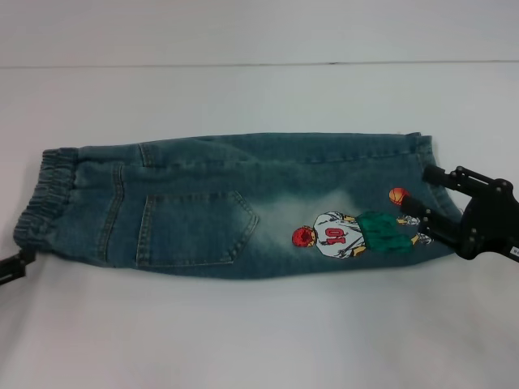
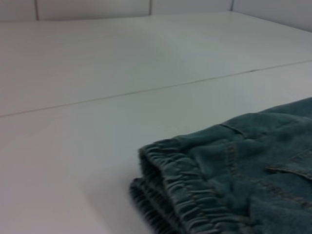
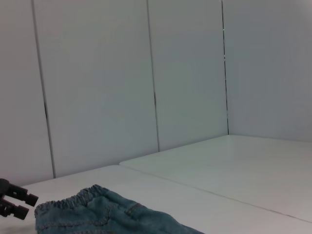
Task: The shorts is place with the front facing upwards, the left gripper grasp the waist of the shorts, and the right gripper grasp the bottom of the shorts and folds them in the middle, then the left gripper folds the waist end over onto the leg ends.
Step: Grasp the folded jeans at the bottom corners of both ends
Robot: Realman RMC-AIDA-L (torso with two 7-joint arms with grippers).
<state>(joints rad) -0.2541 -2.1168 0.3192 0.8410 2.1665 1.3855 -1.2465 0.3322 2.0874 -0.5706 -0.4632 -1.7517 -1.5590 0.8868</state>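
One number on the shorts' print

The cartoon basketball player (image 1: 345,233) printed on the shorts (image 1: 243,203) wears a white jersey with a red "10", lying sideways, at about 3 o'clock from the back pocket (image 1: 195,228). Nothing else can be read.

Head camera looks steeply down on the shorts (image 1: 243,203); both low wrist cameras share their elastic waistband (image 2: 180,195), at nine o'clock.

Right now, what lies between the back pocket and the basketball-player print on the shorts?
In the head view, only denim of the shorts lies between the back pocket and the basketball-player print: a pale faded patch, nothing else on it.
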